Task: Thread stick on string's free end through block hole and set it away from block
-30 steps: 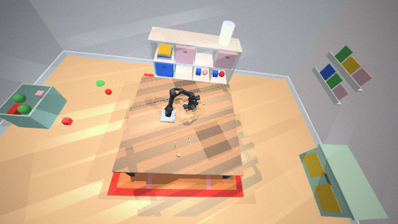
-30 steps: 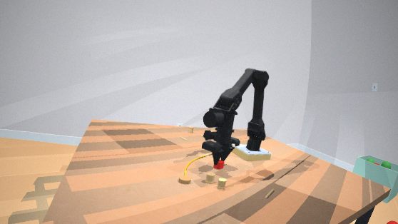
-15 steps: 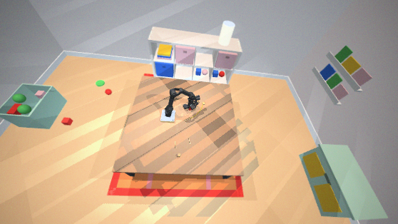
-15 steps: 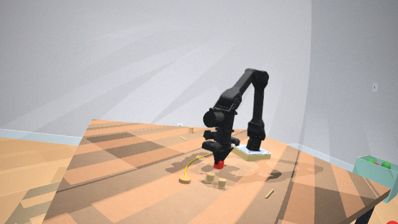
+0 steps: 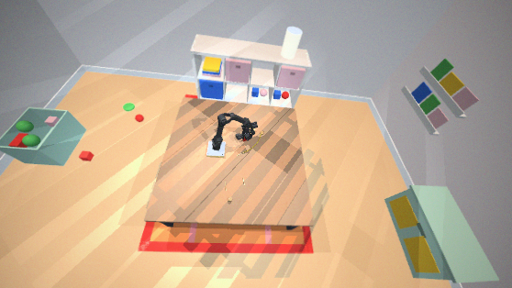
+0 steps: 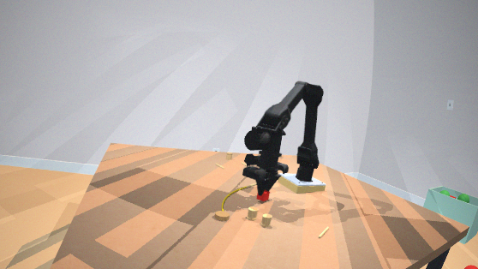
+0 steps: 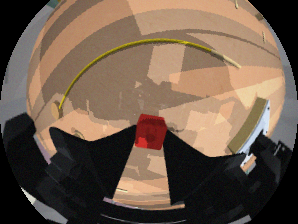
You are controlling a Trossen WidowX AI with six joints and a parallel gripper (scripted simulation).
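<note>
The red block [image 5: 244, 138] [image 6: 263, 196] [image 7: 151, 131] with a hole is between the fingertips of my gripper [image 6: 262, 194] [image 7: 150, 131], which is shut on it, low at the table. Whether it touches the table is hard to tell. The yellow string [image 6: 224, 201] [image 7: 157, 40] curves from the round wooden button [image 6: 222, 216] [image 7: 56, 110] past the block, outside it. The pale stick [image 7: 230, 62] on its free end lies on the table, clear of the gripper in the wrist view. The gripper hides this stick in the exterior view.
Two short wooden cylinders [image 6: 253, 213] [image 6: 266, 220] stand near the block. A loose stick [image 6: 324, 232] lies towards the front right. Another loose stick [image 6: 219, 165] and a small cylinder [image 6: 230, 156] are farther back. The arm's base [image 5: 216, 149] [image 6: 301, 183] is beside the work area.
</note>
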